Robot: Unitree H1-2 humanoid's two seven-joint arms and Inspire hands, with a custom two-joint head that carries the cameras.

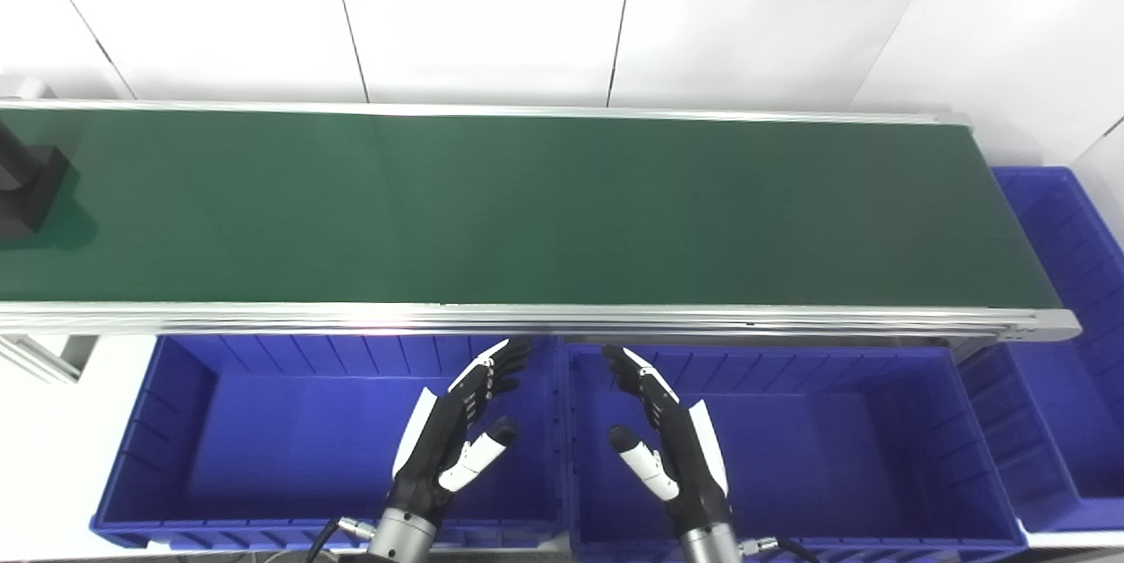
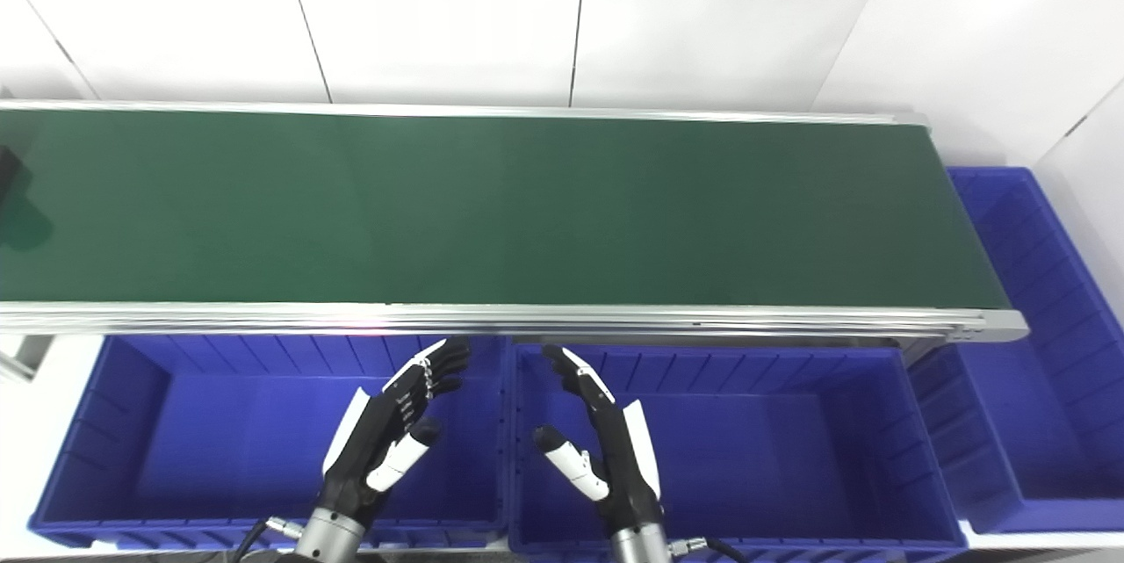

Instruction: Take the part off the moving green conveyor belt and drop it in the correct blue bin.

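The left hand (image 1: 457,431) and right hand (image 1: 667,436), fingers spread and holding nothing, hover over 2 blue bins (image 1: 202,422); a black part (image 1: 31,194) sits far left on the green belt (image 1: 562,212).

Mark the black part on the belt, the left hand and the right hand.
black part (image 1: 26,190), left eye view, its top face.
left hand (image 1: 457,427), left eye view, the palm.
right hand (image 1: 672,431), left eye view, the palm.

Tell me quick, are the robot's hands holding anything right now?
Left hand: open, holding nothing, above a blue bin.
Right hand: open, holding nothing, above the next bin.
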